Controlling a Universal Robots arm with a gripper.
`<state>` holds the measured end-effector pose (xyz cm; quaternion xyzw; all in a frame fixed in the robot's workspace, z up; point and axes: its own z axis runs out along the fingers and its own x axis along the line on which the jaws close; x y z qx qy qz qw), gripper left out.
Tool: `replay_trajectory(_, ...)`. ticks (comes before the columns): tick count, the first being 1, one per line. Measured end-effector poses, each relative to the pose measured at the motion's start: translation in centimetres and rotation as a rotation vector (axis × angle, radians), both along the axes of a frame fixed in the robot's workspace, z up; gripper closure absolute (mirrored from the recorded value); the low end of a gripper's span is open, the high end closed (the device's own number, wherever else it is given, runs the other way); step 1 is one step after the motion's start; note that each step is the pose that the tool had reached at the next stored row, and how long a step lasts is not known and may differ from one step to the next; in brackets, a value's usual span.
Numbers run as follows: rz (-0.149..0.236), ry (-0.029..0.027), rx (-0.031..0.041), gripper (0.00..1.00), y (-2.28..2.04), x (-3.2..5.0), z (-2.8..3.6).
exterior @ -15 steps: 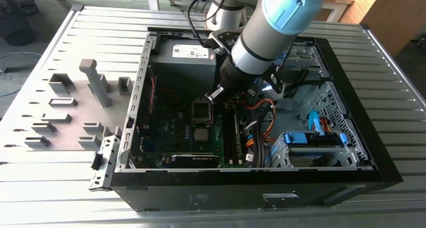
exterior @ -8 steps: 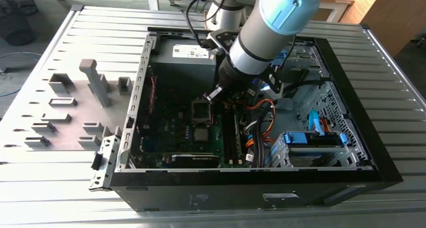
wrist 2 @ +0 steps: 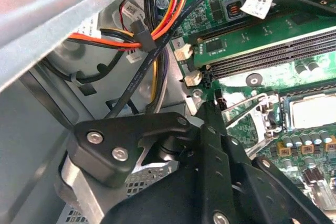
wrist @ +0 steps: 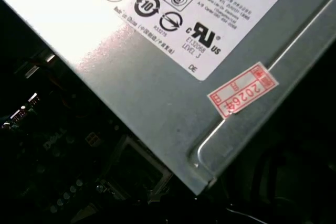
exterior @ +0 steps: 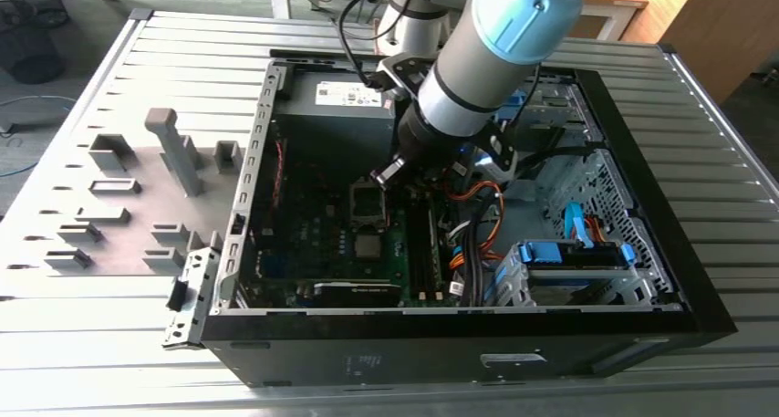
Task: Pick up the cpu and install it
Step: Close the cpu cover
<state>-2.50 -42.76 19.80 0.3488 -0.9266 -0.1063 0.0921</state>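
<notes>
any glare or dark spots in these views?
First wrist view: glare washes out the power supply label, board beneath nearly black. Second wrist view: evenly lit, cpu reflecting bright. Exterior view: case interior shadowed under the arm.

The cpu [exterior: 367,245] is a small flat square chip with a plain silver-grey metal top. In the exterior view it lies flat on the green motherboard [exterior: 319,225] inside the open computer case [exterior: 633,280], just below the raised dark socket bracket [exterior: 368,199]. In the second wrist view its pale top [wrist 2: 313,111] sits level beside the metal socket frame [wrist 2: 273,116], partly cut by the picture's edge.
</notes>
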Motion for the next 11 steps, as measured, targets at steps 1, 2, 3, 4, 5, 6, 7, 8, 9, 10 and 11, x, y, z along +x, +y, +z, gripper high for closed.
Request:
replay_trajectory(1, 0.0, -0.0001, 0.0014, 0.89, 0.0, 0.0, 0.08)
replay_trajectory(2, 0.0, 0.0, 0.0035, 0.89, 0.0, -0.01, 0.19)
replay_trajectory(3, 0.0, 0.0001, 0.0064, 0.89, 0.0, -0.01, 0.33)
replay_trajectory(4, 0.0, 0.0, 0.01, 0.89, 0.0, -0.01, 0.47)
replay_trajectory(5, 0.0, 0.0, 0.0135, 0.89, 0.0, 0.0, 0.61)
replay_trajectory(6, 0.0, 0.0, 0.0159, 0.89, 0.0, 0.0, 0.7)
replay_trajectory(7, 0.0, 0.0, 0.0177, 0.89, -0.01, -0.01, 0.76)
replay_trajectory(8, 0.0, 0.0, 0.0195, 0.89, -0.01, 0.0, 0.79)
replay_trajectory(9, 0.0, -0.0001, 0.0206, 0.89, -0.01, 0.0, 0.8)
replay_trajectory(10, 0.0, 0.0, 0.0216, 0.89, -0.03, -0.01, 0.81)
replay_trajectory(11, 0.0, 0.0001, 0.0232, 0.89, -0.04, -0.01, 0.81)
